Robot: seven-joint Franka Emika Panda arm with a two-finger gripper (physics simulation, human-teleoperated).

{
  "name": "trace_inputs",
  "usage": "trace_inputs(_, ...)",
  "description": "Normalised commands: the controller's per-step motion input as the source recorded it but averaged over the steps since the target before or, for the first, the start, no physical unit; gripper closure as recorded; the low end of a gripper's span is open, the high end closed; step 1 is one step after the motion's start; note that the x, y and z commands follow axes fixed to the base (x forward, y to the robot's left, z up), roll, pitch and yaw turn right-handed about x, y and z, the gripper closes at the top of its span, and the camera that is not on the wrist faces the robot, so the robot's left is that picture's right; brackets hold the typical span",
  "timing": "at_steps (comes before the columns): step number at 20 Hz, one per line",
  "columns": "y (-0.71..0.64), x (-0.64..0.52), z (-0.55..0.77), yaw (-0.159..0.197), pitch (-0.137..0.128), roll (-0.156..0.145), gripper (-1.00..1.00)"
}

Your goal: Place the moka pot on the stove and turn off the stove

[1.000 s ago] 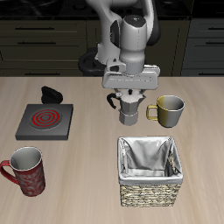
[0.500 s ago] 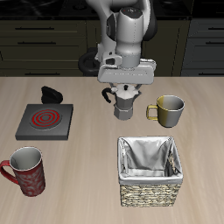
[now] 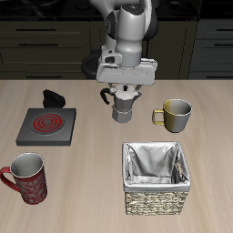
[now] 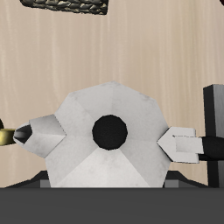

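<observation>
Light wooden table (image 3: pixel 91 173) w/ dark cabinets behind. The small silver faceted moka pot (image 3: pixel 124 103) is pinched at its top by the two-finger gripper (image 3: pixel 124 88), centre of frame, seemingly raised off the table. The flat dark-grey stove (image 3: pixel 47 126) w/ red spiral is seen at mid-left, well apart.

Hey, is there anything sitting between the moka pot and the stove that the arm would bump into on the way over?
Nothing visible. The gripper is closed on the moka pot, and the stretch of table toward the stove looks bare. The red mug sits nearer the table's front edge, and a small black object lies behind the stove, both off that line.
</observation>
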Motion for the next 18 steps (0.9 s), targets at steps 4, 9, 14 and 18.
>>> trace_inputs(4,-0.24,-0.04,0.14,0.002,-0.037,-0.036,1.0)
trace_inputs(9,-0.22,-0.05,0.16,0.005,-0.039,-0.024,1.0)
trace_inputs(14,-0.23,-0.06,0.25,-0.002,-0.046,-0.026,1.0)
trace_inputs(18,-0.26,-0.1,0.31,0.008,-0.049,0.016,1.0)
